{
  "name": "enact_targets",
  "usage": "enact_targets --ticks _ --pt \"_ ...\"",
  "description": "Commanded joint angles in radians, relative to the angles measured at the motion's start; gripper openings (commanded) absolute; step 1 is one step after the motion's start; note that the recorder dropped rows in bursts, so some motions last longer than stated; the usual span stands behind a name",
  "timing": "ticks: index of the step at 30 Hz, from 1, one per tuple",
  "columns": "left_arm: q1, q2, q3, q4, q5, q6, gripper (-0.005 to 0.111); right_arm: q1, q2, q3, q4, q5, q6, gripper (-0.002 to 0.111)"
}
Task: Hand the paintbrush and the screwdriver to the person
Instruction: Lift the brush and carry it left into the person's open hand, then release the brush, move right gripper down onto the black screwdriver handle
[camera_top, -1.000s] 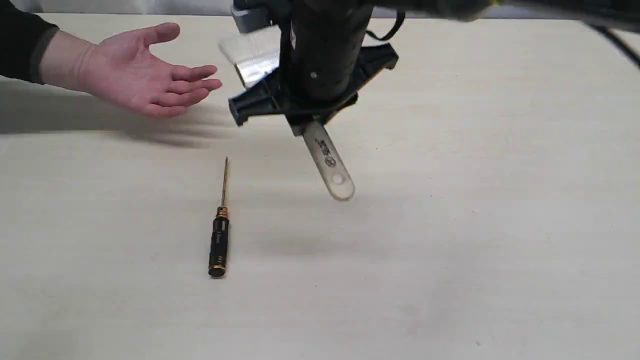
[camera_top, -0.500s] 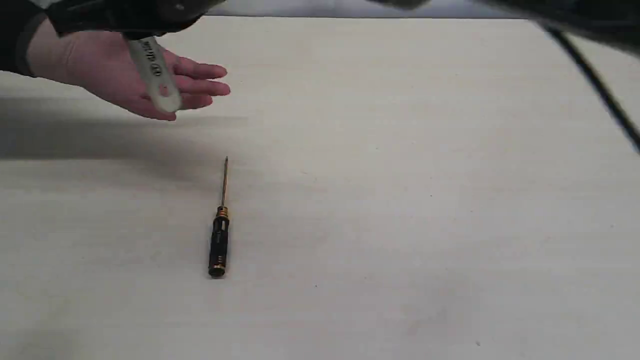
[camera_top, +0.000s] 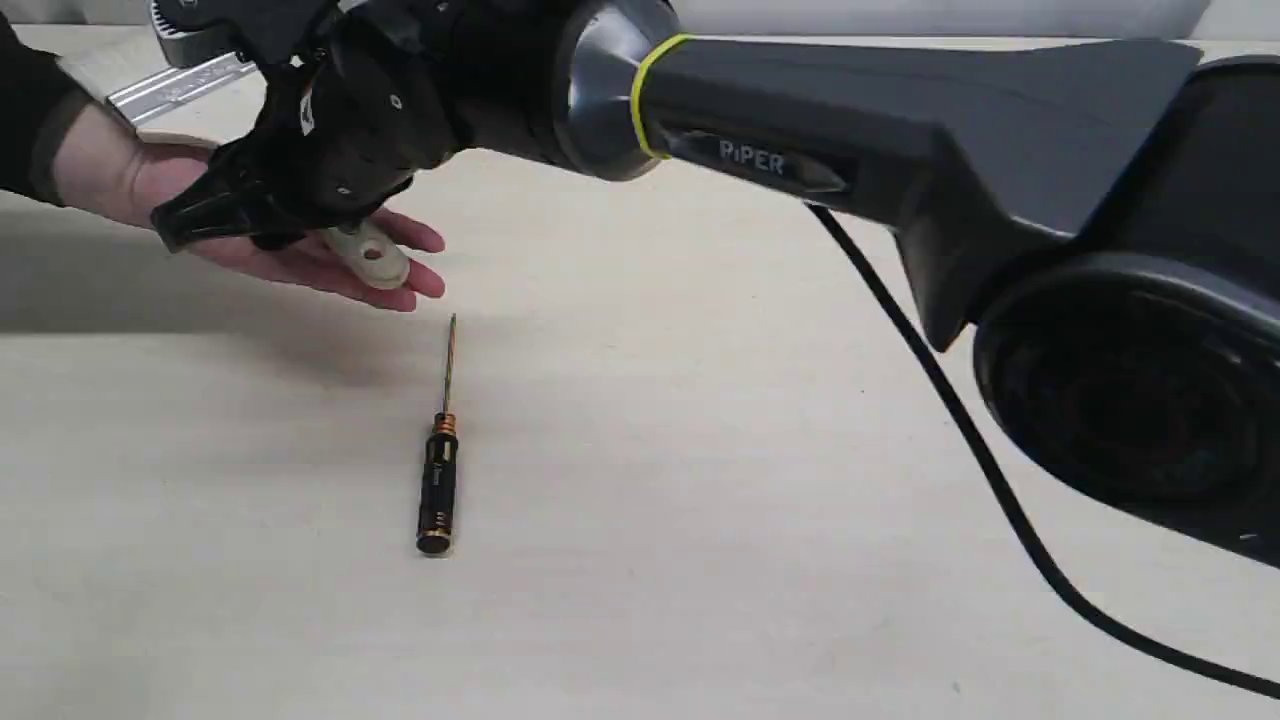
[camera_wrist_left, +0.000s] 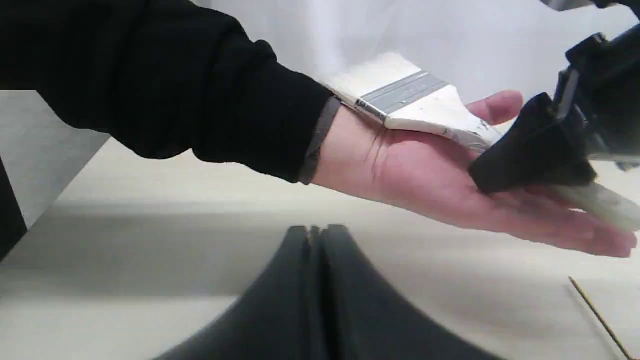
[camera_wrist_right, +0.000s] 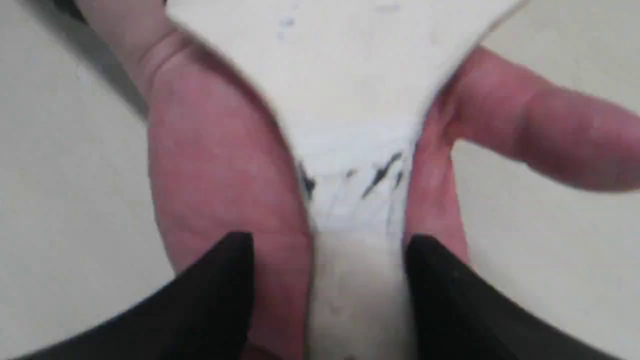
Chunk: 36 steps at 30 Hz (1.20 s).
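The paintbrush (camera_top: 372, 256) lies across the person's open palm (camera_top: 120, 175) at the far left, bristles toward the wrist and handle end over the fingers. My right gripper (camera_top: 310, 235) has reached across and sits over the handle. In the right wrist view its jaws (camera_wrist_right: 327, 245) stand apart, with palm showing beside the paintbrush (camera_wrist_right: 350, 75), so it is open. The screwdriver (camera_top: 438, 490) lies on the table below the hand, shaft pointing away. My left gripper (camera_wrist_left: 315, 232) is shut and empty, well above the table, looking at the person's hand (camera_wrist_left: 425, 175) and the paintbrush (camera_wrist_left: 415, 107).
The right arm's grey link (camera_top: 900, 130) and its black cable (camera_top: 960, 430) cross the right half of the pale table (camera_top: 700, 550). A black sleeve (camera_wrist_left: 175, 90) covers the person's forearm. The screwdriver's shaft tip (camera_wrist_left: 597, 315) shows in the left wrist view.
The right arm swung left with the brush, from the table's middle to over the hand, then lowered it onto the palm. The hand dropped slightly. The screwdriver stayed put.
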<state>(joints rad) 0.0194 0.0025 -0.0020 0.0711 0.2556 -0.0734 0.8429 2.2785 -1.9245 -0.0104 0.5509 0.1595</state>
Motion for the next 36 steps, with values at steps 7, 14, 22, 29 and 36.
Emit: enact_targets --ticks 7,14,22,29,36 --pt "-0.008 -0.002 0.002 -0.001 -0.006 -0.002 0.0 0.001 -0.206 -0.007 -0.013 0.432 -0.005 0.05" --pt "-0.008 -0.002 0.002 -0.001 -0.006 -0.002 0.0 0.001 -0.233 -0.007 -0.013 0.656 0.12 0.05" --pt "-0.008 -0.002 0.002 -0.004 -0.003 -0.002 0.0 0.001 -0.149 -0.001 -0.002 0.614 0.123 0.05" --pt "-0.008 -0.002 0.002 -0.004 -0.003 -0.002 0.0 0.011 -0.018 -0.001 0.017 0.584 0.123 0.05" --pt "-0.008 -0.002 0.002 -0.004 -0.003 -0.002 0.0 0.021 0.1 -0.001 0.072 0.521 0.118 0.05"
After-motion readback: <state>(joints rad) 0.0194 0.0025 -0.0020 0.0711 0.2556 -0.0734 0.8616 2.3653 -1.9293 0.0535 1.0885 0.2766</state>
